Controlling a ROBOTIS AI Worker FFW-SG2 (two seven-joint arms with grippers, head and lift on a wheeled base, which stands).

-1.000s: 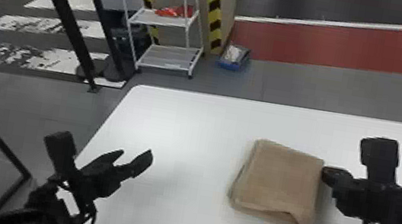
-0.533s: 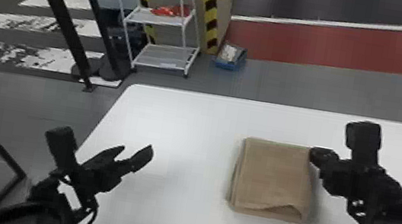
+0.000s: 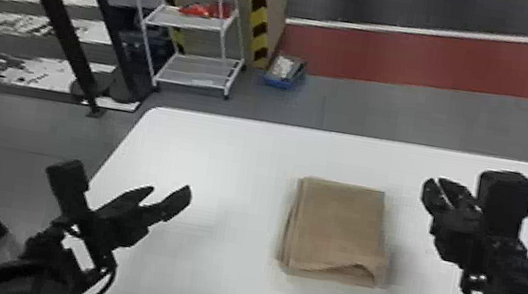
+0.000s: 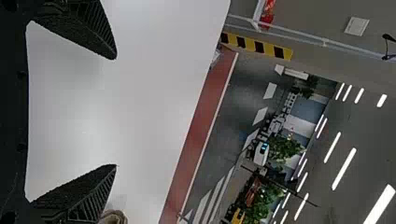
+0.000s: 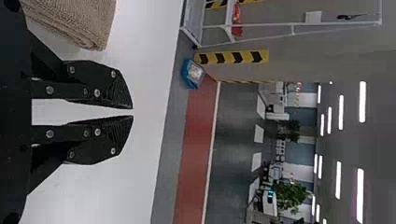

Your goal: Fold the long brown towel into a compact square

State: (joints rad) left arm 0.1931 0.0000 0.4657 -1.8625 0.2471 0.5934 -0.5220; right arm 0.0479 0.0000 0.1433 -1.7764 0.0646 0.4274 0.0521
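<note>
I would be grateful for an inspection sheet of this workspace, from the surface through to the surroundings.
Surface: white table, with a rounded far left corner.
Job's things: towel folded into a compact, roughly square stack; layers show along its left side, and its near edge bulges up in a small wave.
Clutter: blue box on the floor beyond the table; red items on the rack.
Grippers: left wide open and empty; right empty, with a narrow gap at the tips, to the towel's right and not touching it.
Cables: one black loop on the left arm.
Surroundings: rack, yellow-and-black striped post, red floor strip.
</note>
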